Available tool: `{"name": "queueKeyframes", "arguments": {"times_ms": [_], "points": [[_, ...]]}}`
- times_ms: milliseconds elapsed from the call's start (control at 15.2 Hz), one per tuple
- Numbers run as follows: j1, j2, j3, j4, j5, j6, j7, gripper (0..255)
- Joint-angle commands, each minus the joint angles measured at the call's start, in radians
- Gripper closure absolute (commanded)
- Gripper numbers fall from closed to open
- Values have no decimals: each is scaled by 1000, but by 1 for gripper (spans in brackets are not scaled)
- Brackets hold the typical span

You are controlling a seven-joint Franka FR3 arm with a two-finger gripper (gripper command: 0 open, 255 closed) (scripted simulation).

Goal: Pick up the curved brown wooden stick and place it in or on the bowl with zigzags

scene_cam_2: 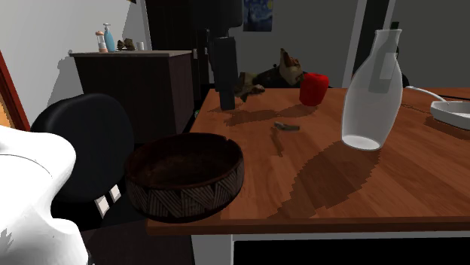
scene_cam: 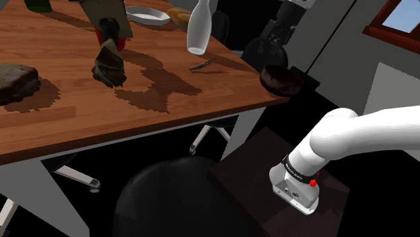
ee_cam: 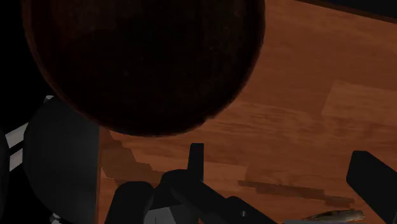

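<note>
Between the fingers [ee_cam: 196,167], which stand spread well apart and clasp nothing, the wrist view shows bare brown planks of the table [ee_cam: 305,114]. Close by one finger lies the curved stick [ee_cam: 331,216], grey-brown and flat on the wood, untouched, with a stepped shadow near it. Farther out from the fingers sits the zigzag bowl [ee_cam: 143,63], a dark, round, brown hollow at the table's corner. Past the table edge beside it is a black rounded chair back [ee_cam: 60,159].

In the second exterior view the zigzag bowl [scene_cam_2: 184,177] stands upright right at the near corner of the table [scene_cam_2: 392,188]. Its dark wall is banded with pale zigzag triangles near the foot. The curved stick [scene_cam_2: 286,126] lies farther in on the table, well apart from the bowl. A tall clear carafe [scene_cam_2: 369,86] stands upright to that view's right of the stick. A red object [scene_cam_2: 315,89] sits farther back. The chair back [scene_cam_2: 83,147] is just off the corner, and the white arm [scene_cam_2: 30,203] shows at the lower left.

In the shoulder view the curved stick [scene_cam: 202,65] rests near the foot of the carafe [scene_cam: 200,27], on the side toward the zigzag bowl [scene_cam: 281,77], which sits at the right corner of the table [scene_cam: 67,128]. The arm [scene_cam: 350,134] rises from the dark stand [scene_cam: 249,161] at the lower right.
</note>
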Motion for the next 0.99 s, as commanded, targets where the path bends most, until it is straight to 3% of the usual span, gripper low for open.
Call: {"name": "queueKeyframes", "arguments": {"times_ms": [0, 396, 924], "points": [[0, 0, 0, 0, 0, 0, 0, 0], [144, 219, -123, 82, -12, 135, -448, 0], [317, 505, -207, 260, 56, 214, -1027, 0]]}}
